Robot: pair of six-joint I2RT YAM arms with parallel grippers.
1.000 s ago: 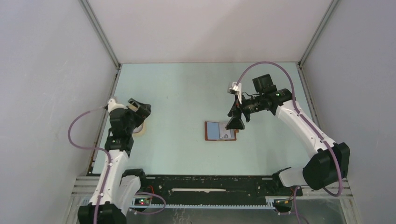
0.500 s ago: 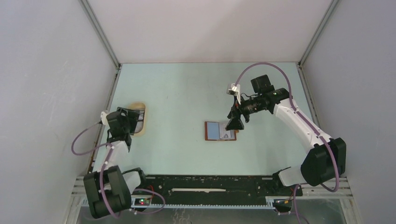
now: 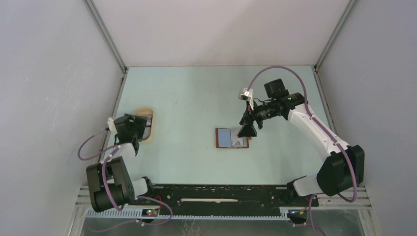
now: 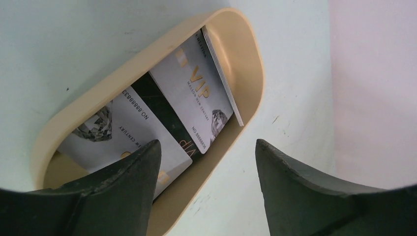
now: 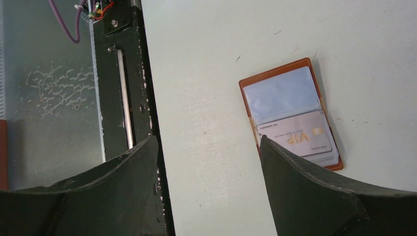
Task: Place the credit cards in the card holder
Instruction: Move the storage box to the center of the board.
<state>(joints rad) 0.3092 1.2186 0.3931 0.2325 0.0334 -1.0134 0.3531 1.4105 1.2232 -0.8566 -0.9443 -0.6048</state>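
The brown leather card holder [image 3: 231, 138] lies open mid-table, showing clear sleeves with a white VIP card [image 5: 295, 138] tucked in its lower half [image 5: 290, 112]. My right gripper [image 3: 246, 131] is open and empty, hovering at the holder's right edge. Several credit cards [image 4: 196, 93], white and black, lie in the beige oval tray [image 4: 248, 54] at the table's left edge [image 3: 147, 125]. My left gripper [image 4: 206, 157] is open and empty just above the tray's rim, over its near end [image 3: 129, 129].
Grey enclosure walls stand close on both sides, the left one right beside the tray. A black rail [image 3: 221, 194] with the arm bases runs along the near edge, also seen in the right wrist view [image 5: 123, 88].
My left arm has moved down toward the tray. My right gripper has stayed by the card holder.
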